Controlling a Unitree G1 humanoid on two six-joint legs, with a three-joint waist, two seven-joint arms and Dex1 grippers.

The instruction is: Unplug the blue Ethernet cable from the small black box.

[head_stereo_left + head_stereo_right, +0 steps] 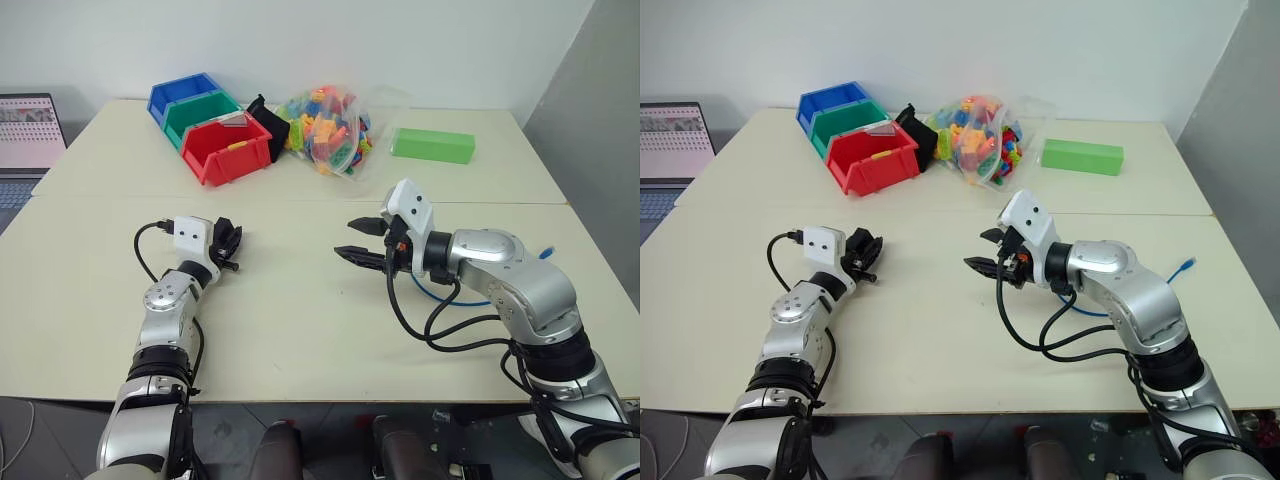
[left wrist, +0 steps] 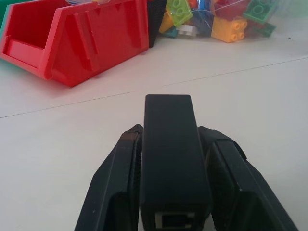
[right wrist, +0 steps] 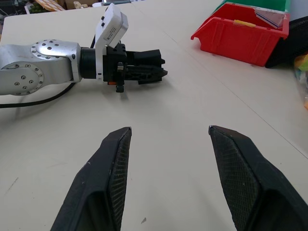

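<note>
The small black box [image 2: 171, 159] sits between the two fingers of my left gripper [image 1: 228, 247], which is shut on it just over the table on the left side. Its port faces the left wrist camera and has nothing plugged in. The blue Ethernet cable [image 1: 1183, 266] lies on the table under and behind my right arm. One plug end shows to that arm's right, and the rest is partly hidden by the arm and its black cables. My right gripper [image 1: 346, 238] hovers mid-table, open and empty, pointing toward the left gripper [image 3: 144, 68] and well apart from it.
Red [image 1: 225, 150], green [image 1: 196, 112] and blue [image 1: 180, 93] bins stand at the back left, with a black bin [image 1: 270, 122] beside them. A clear bag of toy bricks [image 1: 330, 125] and a green block [image 1: 432, 145] lie further right. A laptop [image 1: 28, 130] is at the far left.
</note>
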